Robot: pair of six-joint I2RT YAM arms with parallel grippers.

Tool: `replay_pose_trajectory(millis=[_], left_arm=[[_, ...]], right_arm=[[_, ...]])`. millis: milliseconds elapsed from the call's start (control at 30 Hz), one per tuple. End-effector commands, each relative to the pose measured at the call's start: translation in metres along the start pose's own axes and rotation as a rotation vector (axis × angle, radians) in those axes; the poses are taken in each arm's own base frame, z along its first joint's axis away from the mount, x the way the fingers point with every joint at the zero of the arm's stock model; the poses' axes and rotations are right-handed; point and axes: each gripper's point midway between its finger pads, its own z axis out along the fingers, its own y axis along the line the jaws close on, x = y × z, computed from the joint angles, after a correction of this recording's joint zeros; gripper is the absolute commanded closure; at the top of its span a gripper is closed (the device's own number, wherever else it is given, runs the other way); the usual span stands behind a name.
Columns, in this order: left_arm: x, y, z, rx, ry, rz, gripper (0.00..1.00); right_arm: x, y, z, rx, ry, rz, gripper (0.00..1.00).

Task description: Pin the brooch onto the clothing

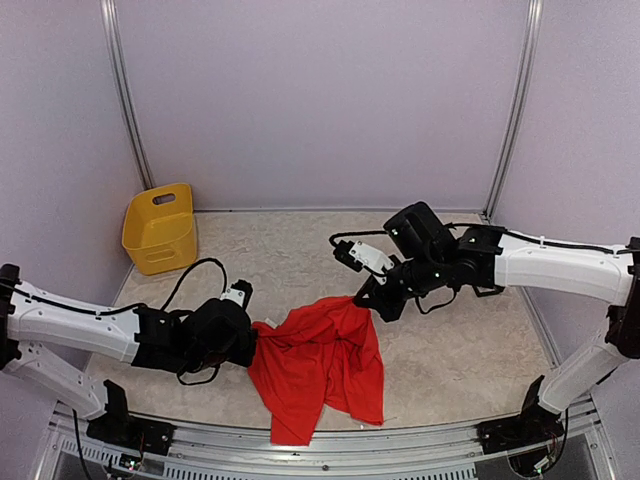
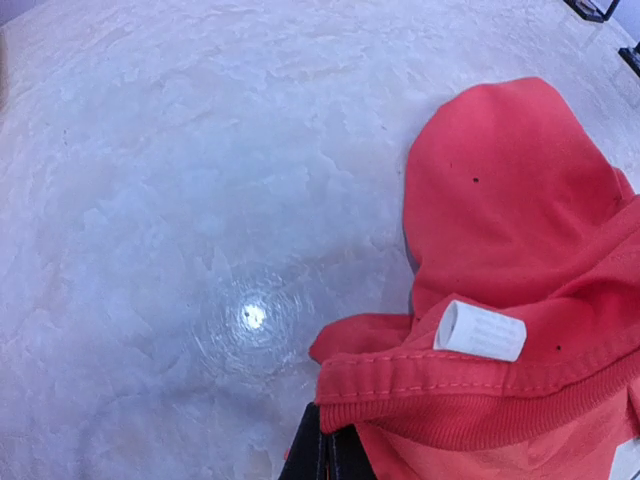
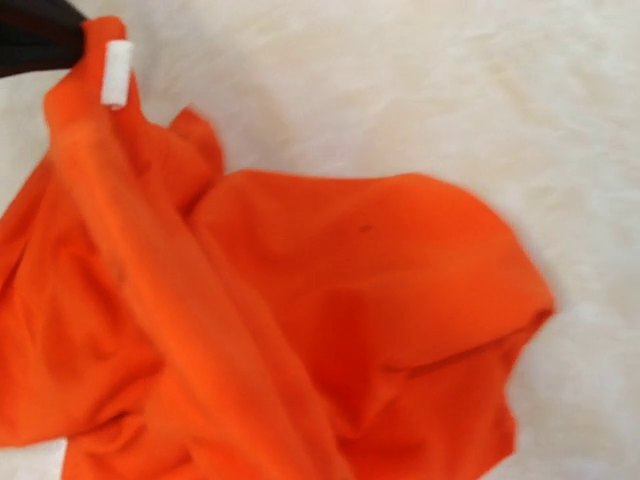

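The crumpled red-orange fabric T-shirt (image 2: 520, 230) lies on the beige tabletop (image 1: 300, 250), its ribbed collar (image 2: 450, 395) clenched by the left end effector (image 1: 256, 336), its far edge held by the right end effector (image 1: 369, 300).

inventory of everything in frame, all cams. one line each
shirt: one, red-orange, crumpled on the table's near centre, between the two grippers
label: one, white, on the shirt's collar, next to the left gripper
bin: one, yellow, far left corner of the table
table: one, pale mottled beige, under everything
walls: three, pale lilac, left, back and right of the table
brooch: none seen in any view
left arm: one, white and black, reaching in from the left
right arm: one, white and black, reaching in from the right
left gripper: one, black, appears shut on the collar
right gripper: one, black, at the shirt's far edge; shut
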Motion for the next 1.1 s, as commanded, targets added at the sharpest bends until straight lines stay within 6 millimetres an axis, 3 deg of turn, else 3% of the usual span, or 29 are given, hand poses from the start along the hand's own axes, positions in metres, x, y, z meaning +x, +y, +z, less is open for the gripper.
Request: replay_pose_trajectory(millis=[0, 167, 267, 333, 433, 467, 533, 600, 733, 833, 967, 1067], left_arm=[[-0.05, 0.011, -0.003, -0.07, -0.115, 0.056, 1.0], [-0.117, 0.033, -0.014, -0.121, -0.221, 0.06, 1.0], [-0.185, 0.062, -0.025, -0.196, -0.356, 0.072, 1.0], [-0.247, 0.084, -0.038, -0.279, -0.479, 0.072, 1.0], [-0.337, 0.106, -0.066, -0.423, -0.624, 0.131, 1.0], [-0.369, 0.11, -0.086, -0.476, -0.686, 0.148, 1.0], [-0.418, 0.116, -0.121, -0.574, -0.788, 0.167, 1.0], [-0.451, 0.119, -0.146, -0.647, -0.852, 0.171, 1.0], [-0.477, 0.12, -0.171, -0.714, -0.908, 0.208, 1.0], [-0.477, 0.128, -0.181, -0.745, -0.91, 0.225, 1.0], [-0.466, 0.128, -0.178, -0.743, -0.885, 0.252, 1.0], [-0.433, 0.116, -0.153, -0.722, -0.771, 0.288, 1.0]], right_arm=[[-0.039, -0.027, -0.027, 0.068, -0.123, 0.054, 1.0], [-0.079, -0.066, -0.046, 0.143, -0.21, 0.072, 1.0], [-0.123, -0.123, -0.059, 0.289, -0.312, 0.061, 1.0], [-0.163, -0.171, -0.08, 0.409, -0.403, 0.057, 1.0], [-0.23, -0.231, -0.129, 0.567, -0.562, 0.043, 1.0], [-0.253, -0.245, -0.151, 0.614, -0.626, 0.025, 1.0], [-0.293, -0.255, -0.197, 0.711, -0.754, -0.029, 1.0], [-0.318, -0.253, -0.24, 0.8, -0.878, -0.09, 1.0], [-0.328, -0.244, -0.282, 0.909, -0.994, -0.178, 1.0], [-0.326, -0.241, -0.294, 0.964, -0.968, -0.231, 1.0], [-0.305, -0.248, -0.273, 0.99, -0.817, -0.261, 1.0], [-0.271, -0.239, -0.234, 0.9, -0.679, -0.275, 1.0]])
